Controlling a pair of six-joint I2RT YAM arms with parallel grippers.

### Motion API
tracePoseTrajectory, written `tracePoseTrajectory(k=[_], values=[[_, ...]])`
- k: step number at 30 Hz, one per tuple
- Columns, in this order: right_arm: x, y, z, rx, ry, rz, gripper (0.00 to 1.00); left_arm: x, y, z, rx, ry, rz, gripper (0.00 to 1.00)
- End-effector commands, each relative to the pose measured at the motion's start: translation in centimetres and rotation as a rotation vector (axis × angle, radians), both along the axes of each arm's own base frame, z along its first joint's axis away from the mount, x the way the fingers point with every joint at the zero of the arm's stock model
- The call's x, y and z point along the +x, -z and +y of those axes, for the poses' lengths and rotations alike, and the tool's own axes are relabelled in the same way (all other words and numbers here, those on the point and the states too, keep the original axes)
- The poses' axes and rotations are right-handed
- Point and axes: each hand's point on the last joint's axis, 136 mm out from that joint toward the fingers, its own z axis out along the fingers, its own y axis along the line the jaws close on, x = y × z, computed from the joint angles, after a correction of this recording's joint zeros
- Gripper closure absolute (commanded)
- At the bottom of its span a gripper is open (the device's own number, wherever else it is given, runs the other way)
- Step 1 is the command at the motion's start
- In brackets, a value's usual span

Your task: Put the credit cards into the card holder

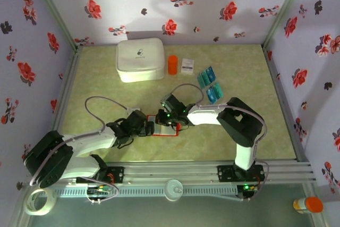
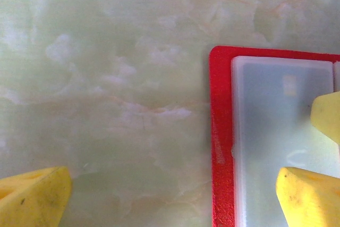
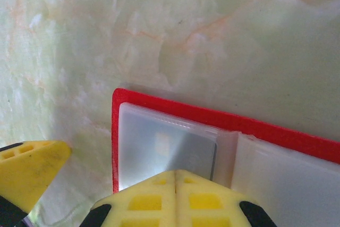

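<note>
Near the middle of the table (image 1: 255, 131) we see the card holder (image 1: 166, 129) open, one card (image 3: 170, 147) seemingly pocketed; left gripper (image 2: 170, 198) gapes wide astride its edge, right gripper (image 3: 175, 184) pinched closed above it; most credit cards (image 1: 210, 83) wait far right.

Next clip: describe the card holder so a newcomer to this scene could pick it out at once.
Find the large white zip case at the back of the green table, then come toward the near edge to the table's middle. The card holder lies open and flat there. Its bright red border sets it apart from the orange cylinder and teal credit cards behind.
</note>
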Motion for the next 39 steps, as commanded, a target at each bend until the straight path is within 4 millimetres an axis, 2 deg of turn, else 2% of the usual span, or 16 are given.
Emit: tracePoseTrajectory(k=[1,6,9,12,19,26,32,35,39], values=[[-0.3,0.3,0.4,0.008,-0.005,0.011,0.92,-0.2,0.7,0.6,0.046,-0.011,0.024,0.00],[0.4,-1.7,0.4,0.009,-0.021,-0.026,0.87,-0.5,1.4,1.5,0.081,-0.035,0.041,0.00],[1.6,-4.1,-0.7,0.015,-0.003,-0.071,0.84,-0.6,1.5,1.8,0.090,-0.044,0.041,0.00],[2.6,-6.2,-2.6,-0.020,0.013,-0.122,0.80,-0.7,1.6,2.2,0.106,-0.053,0.044,0.00],[4.8,-9.9,-9.4,-0.184,0.062,-0.233,0.66,-0.9,2.1,2.7,0.140,-0.064,0.061,0.01],[6.9,-11.2,-17.9,-0.503,0.109,-0.298,0.60,-0.9,2.3,2.9,0.158,-0.066,0.068,0.01],[8.5,-11.7,-23.9,-0.747,0.132,-0.308,0.60,-0.9,2.2,2.9,0.160,-0.064,0.067,0.01],[9.2,-11.6,-25.8,-0.838,0.127,-0.298,0.60,-0.9,2.2,3.0,0.159,-0.065,0.064,0.01],[9.8,-10.9,-26.9,-0.915,0.103,-0.277,0.60,-0.9,2.2,3.0,0.159,-0.066,0.065,0.01]])
